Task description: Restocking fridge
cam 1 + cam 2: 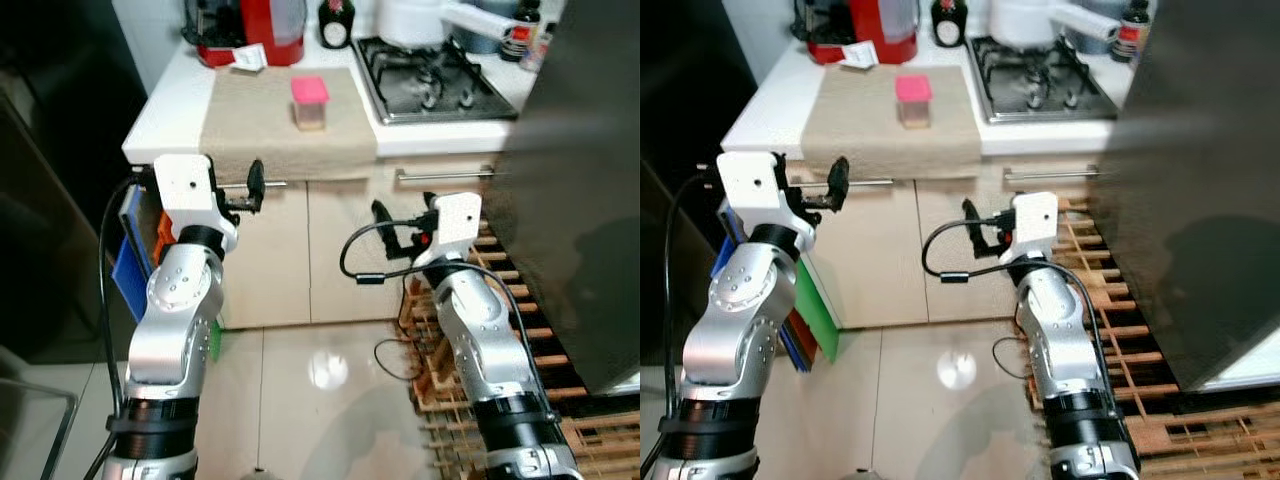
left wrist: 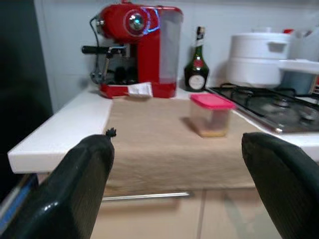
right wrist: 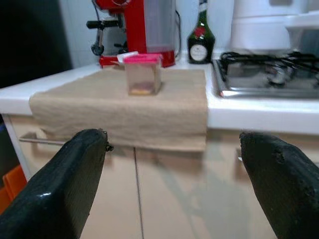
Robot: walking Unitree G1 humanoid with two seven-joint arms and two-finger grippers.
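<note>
A small clear container with a pink lid (image 1: 309,102) stands on a beige cloth (image 1: 270,125) laid over the white counter (image 1: 165,105). Both arms are raised in front of the cupboard doors, a little above the counter's height and short of the container. My left gripper (image 2: 179,199) is open, its fingers (image 1: 255,186) higher than the counter top. My right gripper (image 3: 174,189) is open too, with its fingers (image 1: 381,216) lower, and it holds nothing. The container (image 3: 143,74) sits straight ahead between the right fingers. A dark grey fridge door (image 1: 580,200) stands at the right.
A red coffee machine (image 1: 250,30), a dark bottle (image 1: 336,22), a white pot (image 1: 410,20) and a gas hob (image 1: 430,80) line the counter's back. A wooden slatted rack (image 1: 560,400) lies on the floor at the right. Blue and orange items (image 1: 130,260) lean beside the cabinet.
</note>
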